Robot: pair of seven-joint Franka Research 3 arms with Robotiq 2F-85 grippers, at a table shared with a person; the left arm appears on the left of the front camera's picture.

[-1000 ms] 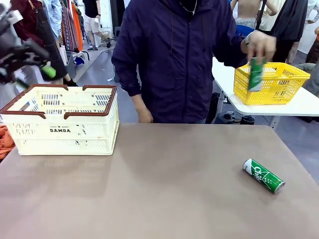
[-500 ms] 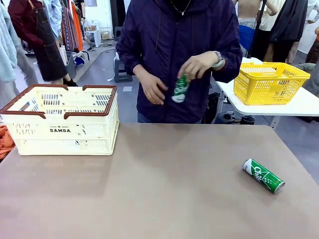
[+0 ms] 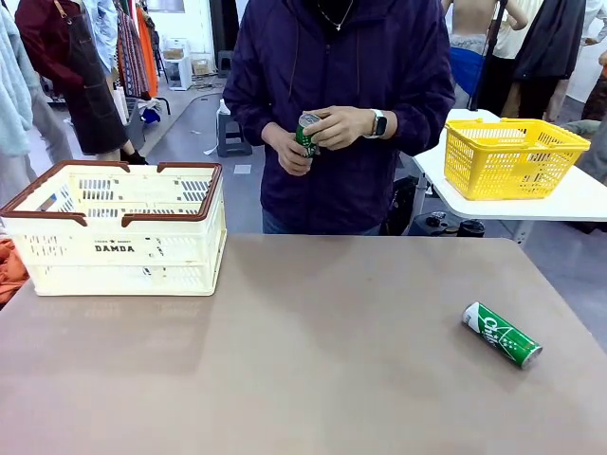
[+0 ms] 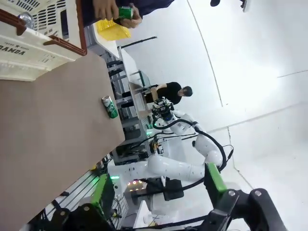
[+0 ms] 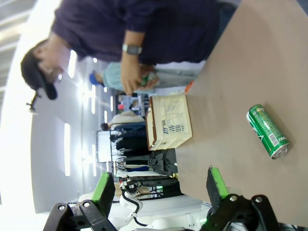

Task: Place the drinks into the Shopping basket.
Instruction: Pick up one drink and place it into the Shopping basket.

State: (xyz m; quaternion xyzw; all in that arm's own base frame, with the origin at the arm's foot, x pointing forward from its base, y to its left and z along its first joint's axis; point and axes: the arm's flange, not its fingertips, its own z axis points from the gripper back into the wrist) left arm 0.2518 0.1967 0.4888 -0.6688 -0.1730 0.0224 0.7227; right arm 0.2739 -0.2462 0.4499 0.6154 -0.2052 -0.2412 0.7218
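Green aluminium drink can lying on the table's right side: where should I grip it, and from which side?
Take the green aluminium drink can around its mid-body, coming straight down with the open right gripper. It lies on its side on the brown table, angled diagonally, so turn the jaws across its long axis; the ends likely sit too far apart.
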